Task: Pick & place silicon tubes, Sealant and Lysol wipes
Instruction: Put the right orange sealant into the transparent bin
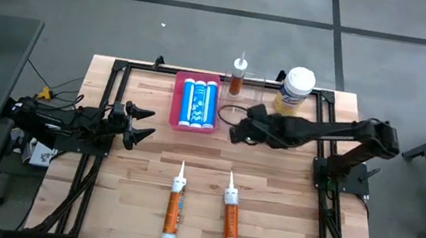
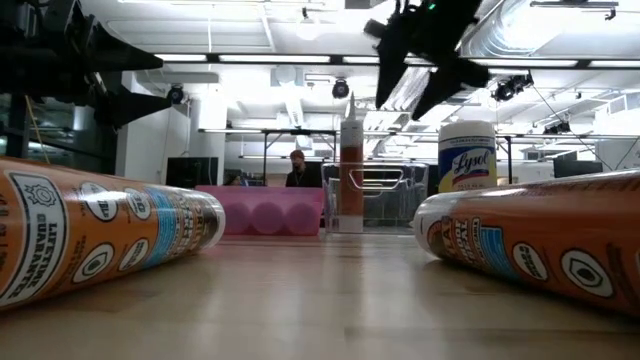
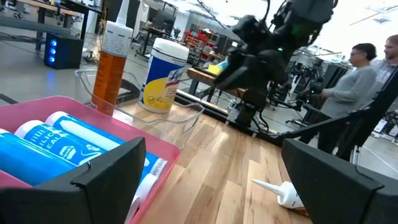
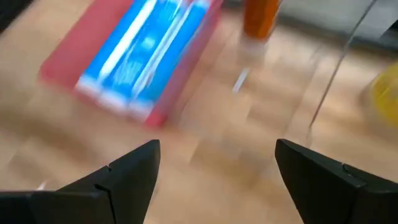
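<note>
- two orange caulk cartridges (image 1: 174,208) (image 1: 229,221) lie near table front edge, side by side, long axes front-to-back, nozzles pointing toward far side; likely stiff, light, roll-prone, grip mid-barrel
- Lysol wipes (image 1: 294,89) upright at far edge, wide, slick label
- left gripper (image 1: 144,123) spread, empty
- right gripper (image 1: 237,125) spread, empty, hovering beside pink tray (image 1: 177,106)

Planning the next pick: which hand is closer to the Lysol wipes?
Right. The right hand hangs open just in front of the Lysol wipes; the left hand, also open, sits far across beyond the pink tray.
</note>
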{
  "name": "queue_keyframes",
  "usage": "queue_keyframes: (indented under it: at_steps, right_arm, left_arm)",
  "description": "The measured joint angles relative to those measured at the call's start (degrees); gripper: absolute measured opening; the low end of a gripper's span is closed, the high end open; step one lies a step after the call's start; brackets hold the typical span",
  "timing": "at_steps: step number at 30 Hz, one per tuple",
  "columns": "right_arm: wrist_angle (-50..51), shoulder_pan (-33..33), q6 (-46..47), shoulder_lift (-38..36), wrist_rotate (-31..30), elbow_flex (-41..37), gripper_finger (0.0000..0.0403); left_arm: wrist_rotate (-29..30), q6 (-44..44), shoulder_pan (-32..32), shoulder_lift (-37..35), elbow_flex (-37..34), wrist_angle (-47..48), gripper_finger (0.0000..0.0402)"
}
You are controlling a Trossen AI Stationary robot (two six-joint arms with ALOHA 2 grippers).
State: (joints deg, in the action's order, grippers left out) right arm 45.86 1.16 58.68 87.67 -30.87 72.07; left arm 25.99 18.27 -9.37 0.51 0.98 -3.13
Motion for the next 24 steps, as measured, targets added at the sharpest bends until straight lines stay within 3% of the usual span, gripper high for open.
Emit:
queue_keyframes:
  at_steps: [5,13,24]
  right_arm:
    - [5.4,5.7,6.8,-0.7,11.5,0.0,0.0314]
    - [6.8,17.4,19.9,-0.8,21.0,-1.9,0.0314]
    - [-6.3,23.7,35.9,8.4,31.4,-2.6,0.0314]
  left_arm:
    - [0.0,0.0,0.0,0.0,0.0,0.0,0.037]
    - [0.0,0.0,0.0,0.0,0.0,0.0,0.037]
    - [0.0,0.0,0.0,0.0,0.0,0.0,0.037]
